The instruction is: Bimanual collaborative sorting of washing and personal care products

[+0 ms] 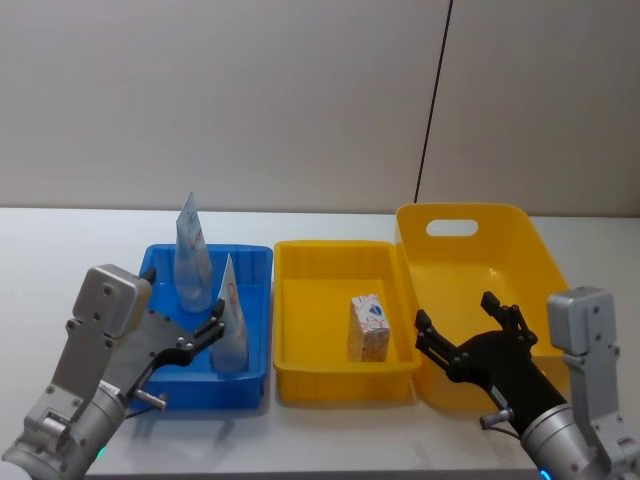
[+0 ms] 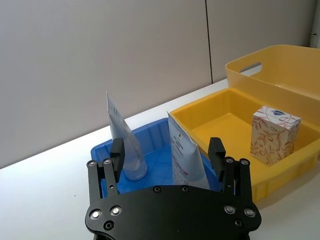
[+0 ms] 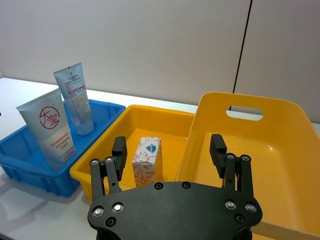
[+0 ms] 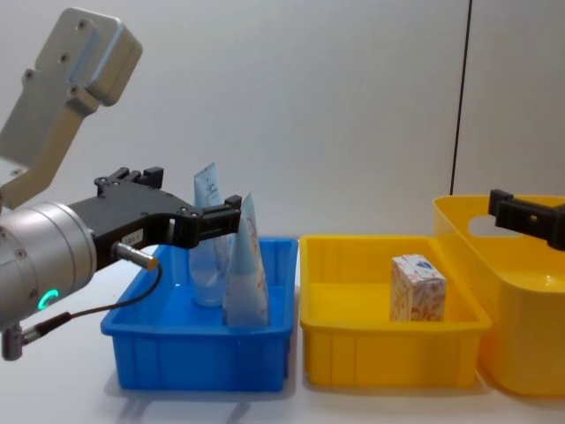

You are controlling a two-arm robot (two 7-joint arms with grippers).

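Two tubes stand upright in the blue bin (image 1: 252,290): a pale-blue far one (image 1: 190,252) and a white near one (image 1: 230,325) with red print. My left gripper (image 1: 188,305) hovers open over the bin's front left. In the left wrist view the near tube (image 2: 186,161) stands just beyond its spread fingertips (image 2: 216,146). A beige patterned carton (image 1: 369,328) stands in the shallow yellow tray (image 1: 320,300). My right gripper (image 1: 455,310) is open and holds nothing, above the front edge of the large yellow bin (image 1: 490,262).
The three containers stand side by side on a white table, blue at the left and the handled yellow bin at the right. A grey wall rises close behind. Bare table lies left of the blue bin (image 4: 132,353) and in front.
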